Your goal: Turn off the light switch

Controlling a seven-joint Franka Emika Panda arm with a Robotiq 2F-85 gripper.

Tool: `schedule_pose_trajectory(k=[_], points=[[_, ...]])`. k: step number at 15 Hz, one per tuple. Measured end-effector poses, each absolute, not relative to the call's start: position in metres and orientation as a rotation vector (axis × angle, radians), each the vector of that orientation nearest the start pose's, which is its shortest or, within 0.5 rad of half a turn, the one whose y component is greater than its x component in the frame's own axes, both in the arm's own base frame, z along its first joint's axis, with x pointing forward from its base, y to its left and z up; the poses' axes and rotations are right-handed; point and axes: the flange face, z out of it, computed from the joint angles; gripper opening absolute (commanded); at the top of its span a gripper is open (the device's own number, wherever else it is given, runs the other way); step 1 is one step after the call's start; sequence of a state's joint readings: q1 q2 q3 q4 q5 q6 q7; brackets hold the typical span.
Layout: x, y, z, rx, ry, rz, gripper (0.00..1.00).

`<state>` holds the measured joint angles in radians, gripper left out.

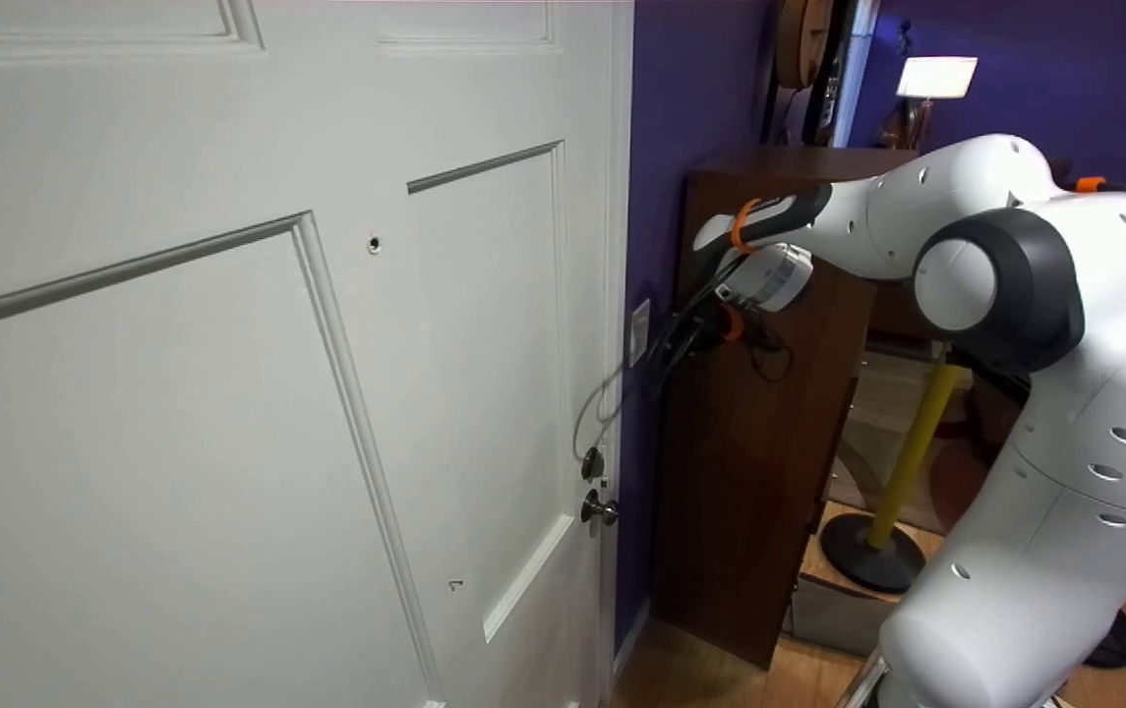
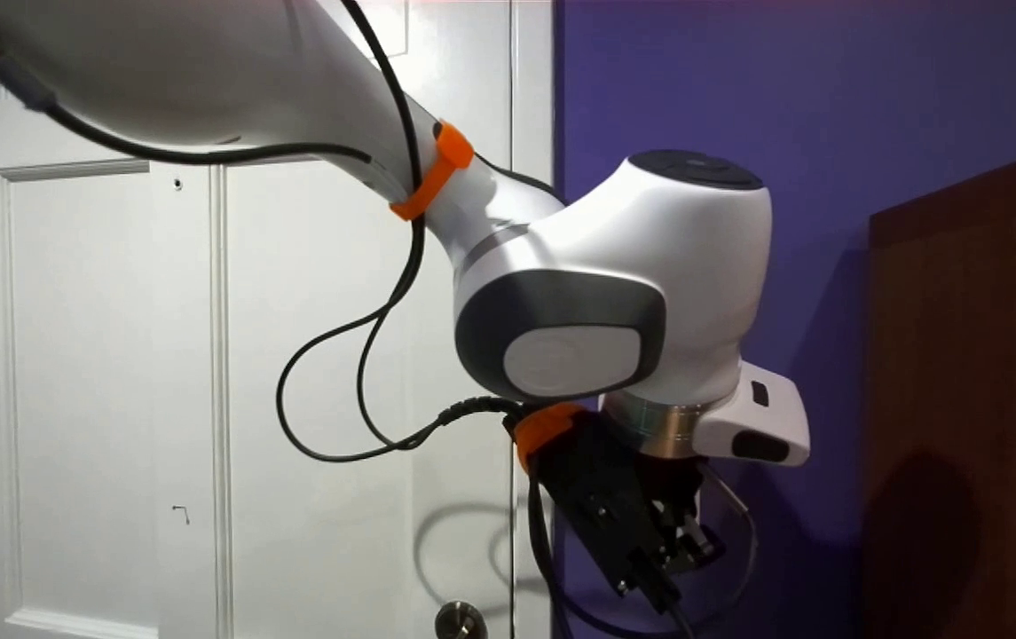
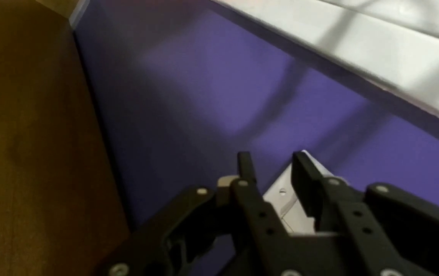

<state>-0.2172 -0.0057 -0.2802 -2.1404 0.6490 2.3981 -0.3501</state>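
Light switch: upright white plate on the purple wall, right of centre in an exterior view; in the wrist view it shows at lower middle, slanted and partly covered, one screw visible. How it is set, I can't make out.
Fingers: apart, with a modest gap between the tips, through which I see wall and switch; they overlap the switch in the wrist view, and whether they touch it I can't tell.
Robot arm: white, filling much of the right of the frame in an exterior view, its wrist end right of centre in both exterior views.
Orange strap: around the arm, upper middle of an exterior view.
White door: panelled, across the left half of the frame; dark knob at its right edge, deadbolt directly above.
Brown cabinet: right of the switch there, along the left edge in the wrist view.
Lamp: glowing, upper right.
Yellow post: lower right, on a round black base.
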Motion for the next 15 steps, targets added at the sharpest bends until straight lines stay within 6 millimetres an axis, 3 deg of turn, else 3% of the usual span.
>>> schedule_pose_trajectory(k=[5, 15], points=[[0.505, -0.278, 0.431, -2.556, 0.811, -0.61, 0.0], [0.532, -0.283, 0.421, -2.465, 0.85, -0.607, 0.0]])
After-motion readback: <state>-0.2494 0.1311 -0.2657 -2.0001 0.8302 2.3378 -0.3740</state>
